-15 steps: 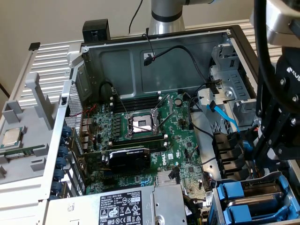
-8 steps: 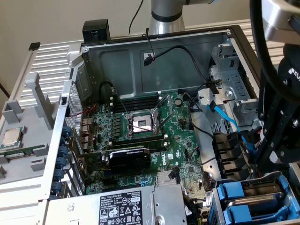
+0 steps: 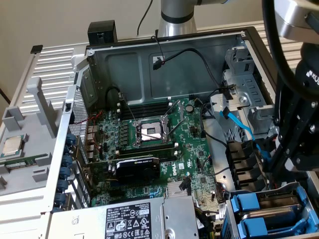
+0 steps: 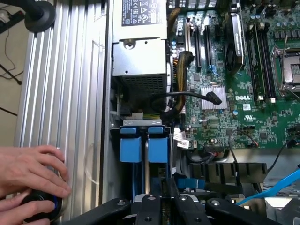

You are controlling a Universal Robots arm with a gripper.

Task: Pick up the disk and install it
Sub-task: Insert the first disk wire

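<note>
Nearest, over the front corner of the open computer case (image 3: 124,74): the black pincer (image 4: 166,187), pressed together. Hangs just above the drive cage (image 3: 227,219), in line with the disk (image 4: 158,145), seated in its blue frame and slotted into the cage side by side with a second blue-framed drive (image 4: 130,145), a thin metal edge between the two. Off the case, on the ribbed grey panel (image 4: 70,93): a person's hand (image 4: 28,168), fingers resting on a round black knob (image 4: 40,207). Just past the cage, a grey power-supply box (image 3: 129,221) with a black-and-white label, then a loose black cable (image 4: 187,96) and, on the other side, a bright blue cable (image 3: 239,122) curving close by the cage. Further in, the green motherboard (image 3: 194,164), bearing a black expansion card (image 3: 137,167) and, beyond that, an open processor socket (image 3: 149,132). Towards the exterior view's left, outside the case, a small square silver chip (image 3: 12,146) lying on a grey holder (image 3: 30,124), well apart from the pincer. Farthest back, the case's far wall with a small connector (image 3: 158,62) dangling against it, and behind that the arm's silver column (image 3: 174,17).
</note>
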